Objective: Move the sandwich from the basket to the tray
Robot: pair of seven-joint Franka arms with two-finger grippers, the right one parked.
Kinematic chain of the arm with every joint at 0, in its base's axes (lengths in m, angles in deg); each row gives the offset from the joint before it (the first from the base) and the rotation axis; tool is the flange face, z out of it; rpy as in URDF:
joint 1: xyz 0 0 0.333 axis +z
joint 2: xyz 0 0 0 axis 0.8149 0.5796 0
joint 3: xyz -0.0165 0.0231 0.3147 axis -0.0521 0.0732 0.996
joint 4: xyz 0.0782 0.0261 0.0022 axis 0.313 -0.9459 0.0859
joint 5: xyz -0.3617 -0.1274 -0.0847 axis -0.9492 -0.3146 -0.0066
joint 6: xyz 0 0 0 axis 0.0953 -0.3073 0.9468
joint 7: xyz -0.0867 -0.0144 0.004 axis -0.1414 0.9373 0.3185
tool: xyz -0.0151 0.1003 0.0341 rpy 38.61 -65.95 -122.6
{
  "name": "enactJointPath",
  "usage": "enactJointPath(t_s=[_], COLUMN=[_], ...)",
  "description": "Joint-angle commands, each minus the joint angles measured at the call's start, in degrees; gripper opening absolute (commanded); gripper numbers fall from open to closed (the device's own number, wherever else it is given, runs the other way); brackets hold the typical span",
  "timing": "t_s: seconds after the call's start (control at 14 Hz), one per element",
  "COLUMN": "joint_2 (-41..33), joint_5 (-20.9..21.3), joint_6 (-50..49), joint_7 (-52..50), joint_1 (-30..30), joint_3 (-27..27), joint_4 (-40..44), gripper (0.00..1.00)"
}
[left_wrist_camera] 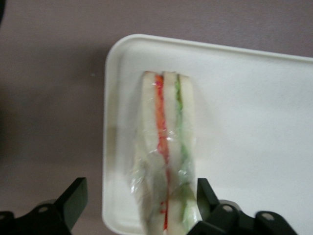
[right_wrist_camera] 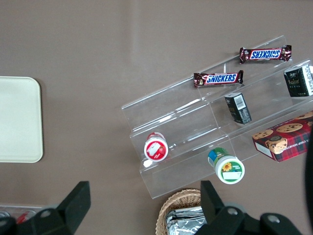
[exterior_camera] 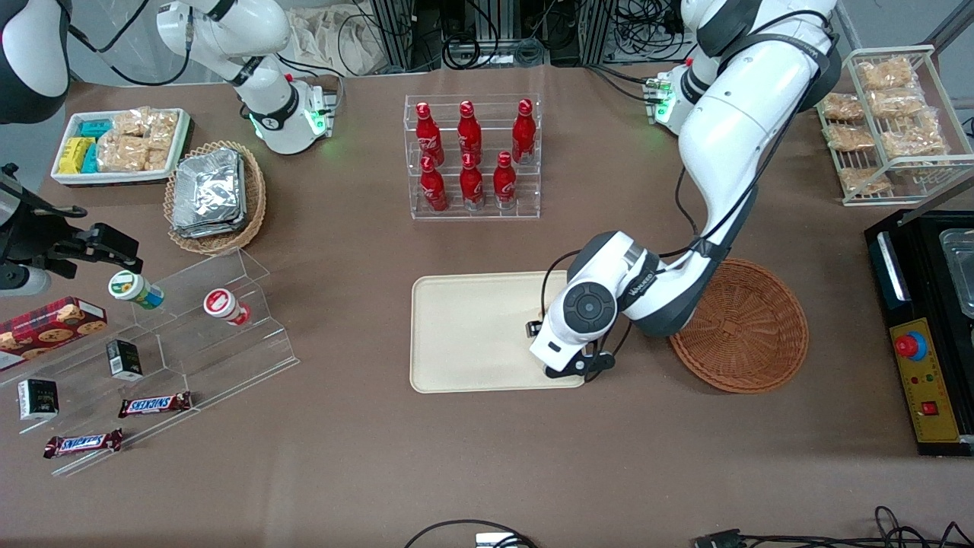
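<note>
Sandwich (left_wrist_camera: 166, 152) between parted end effector (left_wrist_camera: 139, 203) fingers

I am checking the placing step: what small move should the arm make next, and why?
Probably lift the gripper straight up. The sandwich already lies on the tray near its rim, the basket is empty, and the fingers stand open and wide of the sandwich.

I saw the sandwich (left_wrist_camera: 166, 147) wrapped in clear, crinkled glossy film, lying on the tray (left_wrist_camera: 244, 98), which looked like smooth matt cream plastic. My gripper (left_wrist_camera: 139, 205) above that tray had matt black plastic fingers (left_wrist_camera: 73, 196), spread wide. Beside the tray, the basket (exterior_camera: 749, 327) was rough reddish-brown woven wicker on a matt brown tablecloth (exterior_camera: 487, 472).
</note>
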Motion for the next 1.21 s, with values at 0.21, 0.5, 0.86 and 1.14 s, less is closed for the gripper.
enactJointPath(t_s=[0.21,0.5,0.86,1.14], joint_2=[-23.33,-40.50,-48.87,-48.89], joint_5=[-1.69,-5.12,-10.58,-14.09], joint_6=[-1.42,1.50,-5.78,-14.04], joint_7=[-1.41,3.22,16.84,27.31], joint_1=[7.35,10.72,20.01,29.50], joint_3=[-0.76,-1.74,-1.12,-1.04], joint_4=[-21.76,-39.12,-38.19,-29.15], gripper=[1.00,1.00,1.00,1.00])
